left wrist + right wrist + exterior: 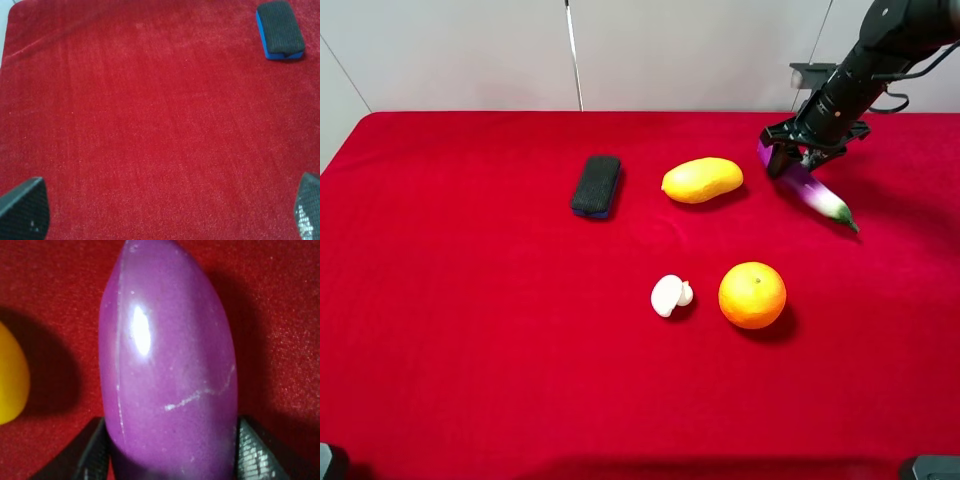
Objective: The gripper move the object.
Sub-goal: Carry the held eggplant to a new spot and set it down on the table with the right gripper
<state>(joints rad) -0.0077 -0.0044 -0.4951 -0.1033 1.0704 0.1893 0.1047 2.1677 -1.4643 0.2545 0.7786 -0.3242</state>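
Placing is the step in hand, as far as can be judged. The right gripper [807, 152] is clamped on the thick purple end of the eggplant [817, 190], and the right wrist view shows one jaw pressed against each flank. The eggplant sits at the far right of the red cloth [470, 300]. It is near the mango [702, 180] but apart from it, and well away from the sponge [596, 185] and the orange [752, 295]. It slants down out of the jaws with the stem end lowest. Whether that tip touches the cloth cannot be told. The left gripper [165, 212] has its jaws wide apart over bare cloth and takes no part.

Next move, as a judgement: set the eggplant down on the cloth and open the jaws. The rounded, glossy skin could slip or swing in the grip. Keep away from the mango.

Appearance: long, smooth purple body with a bright highlight, a faint moulding seam and a pale scratch. The colour fades to white toward a small green stem.
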